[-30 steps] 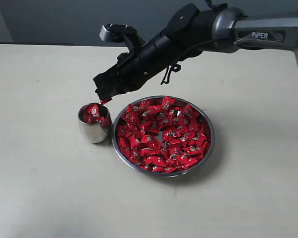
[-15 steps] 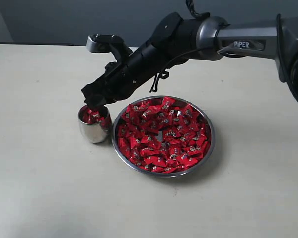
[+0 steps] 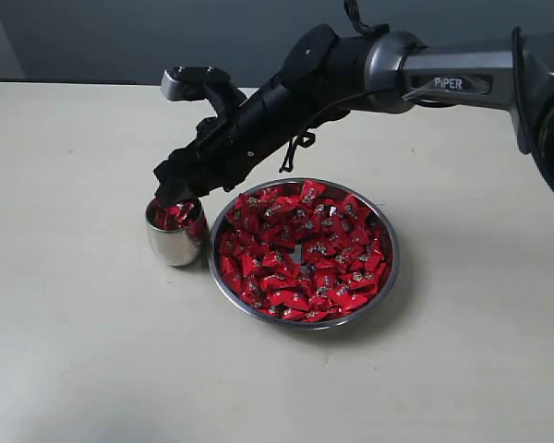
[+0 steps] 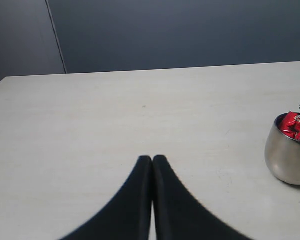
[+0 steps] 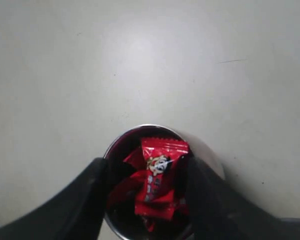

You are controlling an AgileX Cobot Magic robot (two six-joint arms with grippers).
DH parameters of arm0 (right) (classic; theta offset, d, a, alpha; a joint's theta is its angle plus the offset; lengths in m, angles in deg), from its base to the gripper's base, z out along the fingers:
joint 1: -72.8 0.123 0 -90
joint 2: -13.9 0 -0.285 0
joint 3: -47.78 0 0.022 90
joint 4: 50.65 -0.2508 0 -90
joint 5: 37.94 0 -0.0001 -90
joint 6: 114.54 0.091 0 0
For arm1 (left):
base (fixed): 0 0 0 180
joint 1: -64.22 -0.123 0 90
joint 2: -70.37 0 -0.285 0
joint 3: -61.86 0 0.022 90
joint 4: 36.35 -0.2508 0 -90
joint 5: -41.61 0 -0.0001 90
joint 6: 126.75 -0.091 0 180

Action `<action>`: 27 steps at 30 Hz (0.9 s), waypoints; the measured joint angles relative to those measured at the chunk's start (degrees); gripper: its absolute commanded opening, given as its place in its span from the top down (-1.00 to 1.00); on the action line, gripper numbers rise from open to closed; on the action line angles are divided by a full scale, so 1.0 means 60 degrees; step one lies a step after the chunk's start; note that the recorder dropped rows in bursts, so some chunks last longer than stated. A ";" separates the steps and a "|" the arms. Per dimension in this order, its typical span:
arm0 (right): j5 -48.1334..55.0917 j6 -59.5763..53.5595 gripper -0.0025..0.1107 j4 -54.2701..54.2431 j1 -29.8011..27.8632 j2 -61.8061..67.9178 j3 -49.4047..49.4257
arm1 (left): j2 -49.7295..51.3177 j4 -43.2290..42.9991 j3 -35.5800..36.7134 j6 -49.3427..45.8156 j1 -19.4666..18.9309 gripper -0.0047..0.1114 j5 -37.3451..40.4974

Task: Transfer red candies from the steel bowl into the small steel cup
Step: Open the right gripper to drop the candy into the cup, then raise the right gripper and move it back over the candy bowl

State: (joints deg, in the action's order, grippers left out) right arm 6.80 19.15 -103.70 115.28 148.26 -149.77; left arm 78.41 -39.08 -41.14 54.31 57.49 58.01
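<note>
Your left gripper point(image 4: 152, 159) is held well above the bench point(image 4: 90, 125), well apart from the small steel cup point(image 4: 289, 160). Its jaws are pressed together tip to tip with nothing between them. The small steel cup stands upright on the bench and holds a heap of red candies point(image 3: 173, 215) that reaches about to its rim. Your right gripper point(image 5: 147, 161) hangs directly over the mouth of the cup, pitched downward, and its black arm point(image 3: 351, 65) slants up and away from the cup. Its jaws are spread wide, one finger point(image 5: 90, 195) to each side of the cup's opening, and they grip nothing. In the right wrist view the top candy point(image 5: 157, 180), a red wrapper with a pale printed mark, lies on the heap inside the cup between the fingers, with a clear gap to one of them. Whether the fingertips touch the cup's rim cannot be told. The steel bowl point(image 3: 304, 326) rests on the bench just beside the cup, to its right in the exterior view. The two rims are close, but contact between them cannot be confirmed. The bowl is filled nearly edge to edge with red candies, with one small bare patch of steel near its middle.
</note>
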 measured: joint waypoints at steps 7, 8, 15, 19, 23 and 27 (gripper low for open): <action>-0.0148 0.0000 0.14 0.0032 0.0000 -0.0100 0.0000 | 0.0000 0.0000 0.0000 0.0000 0.0000 0.91 0.0000; -0.0222 0.0000 0.15 0.0067 0.0000 -0.0189 0.0000 | 0.0000 0.0000 0.0000 0.0000 0.0000 0.91 0.0000; -0.0426 0.0803 0.15 0.1038 0.0000 -0.0556 -0.0017 | 0.0000 0.0000 0.0000 0.0000 0.0000 0.91 0.0000; -0.0447 0.1499 0.16 0.1675 -0.0018 -0.0676 -0.0017 | 0.0000 0.0000 0.0000 0.0000 0.0000 0.91 0.0000; -0.0367 0.1844 0.66 0.1940 -0.0145 -0.0798 -0.0017 | 0.0000 0.0000 0.0000 0.0000 0.0000 0.91 0.0000; -0.0160 0.1918 0.96 0.2132 -0.0236 -0.1015 -0.0017 | 0.0000 0.0000 0.0000 0.0000 0.0000 0.91 0.0000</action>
State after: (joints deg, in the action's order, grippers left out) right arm 5.84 30.66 -90.91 113.87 142.17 -149.87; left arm 78.41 -39.08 -41.14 54.31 57.49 58.01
